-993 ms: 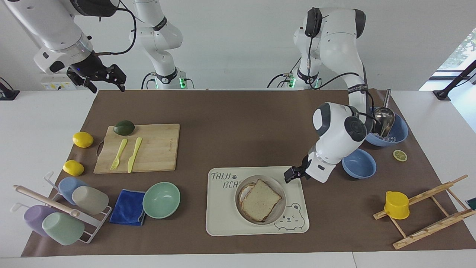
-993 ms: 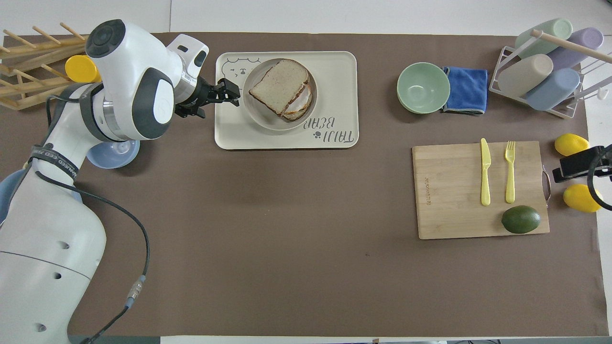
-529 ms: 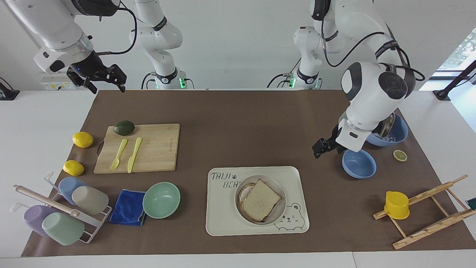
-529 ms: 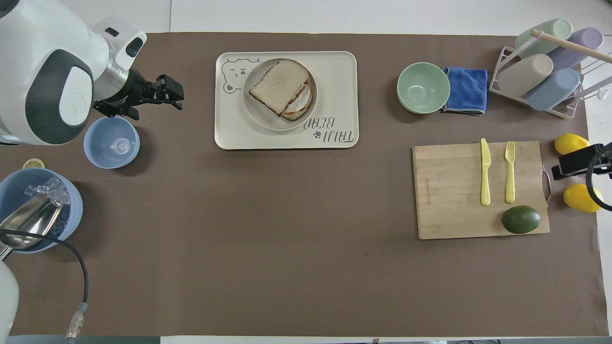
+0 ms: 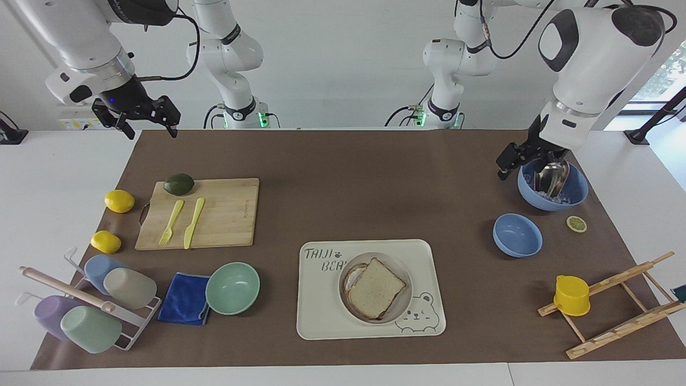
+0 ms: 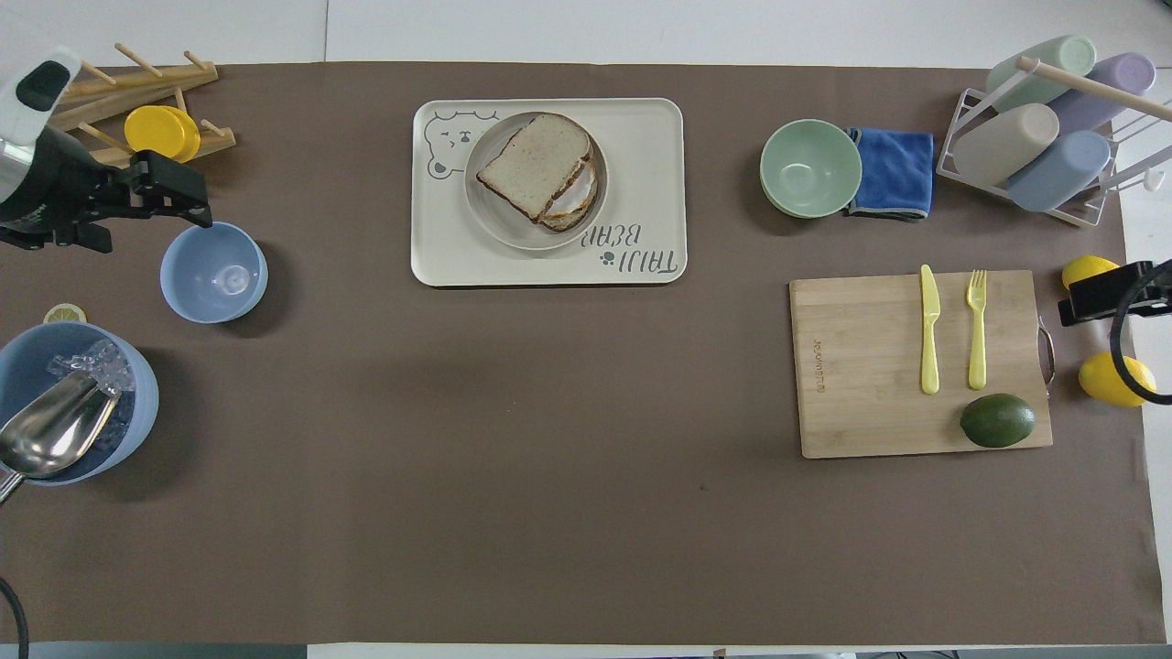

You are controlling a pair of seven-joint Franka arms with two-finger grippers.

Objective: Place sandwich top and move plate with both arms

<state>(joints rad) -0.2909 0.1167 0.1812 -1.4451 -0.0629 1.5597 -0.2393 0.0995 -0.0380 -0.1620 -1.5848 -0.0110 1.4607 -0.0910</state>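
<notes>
- Since a second ago the left gripper (image 5: 509,161) has pulled away from the tray (image 5: 321,321) and risen; it now hangs in the air over the mat beside the large blue bowl (image 5: 576,195) with the metal scoop, at the left arm's end of the table.
- Its fingers stand apart and hold nothing.
- Right gripper (image 5: 146,119) has barely shifted, waiting in the air above the mat's edge at the right arm's end, fingers apart and empty.
- Sandwich top (image 5: 376,287) lies unmoved on the egg slice, slightly askew, on the plate (image 5: 405,300).
- Plate sits on the tray, which lies farther from the robots than the cutting board (image 5: 225,214).
- A small blue bowl (image 5: 517,235) rests near the large one, farther from the robots.
</notes>
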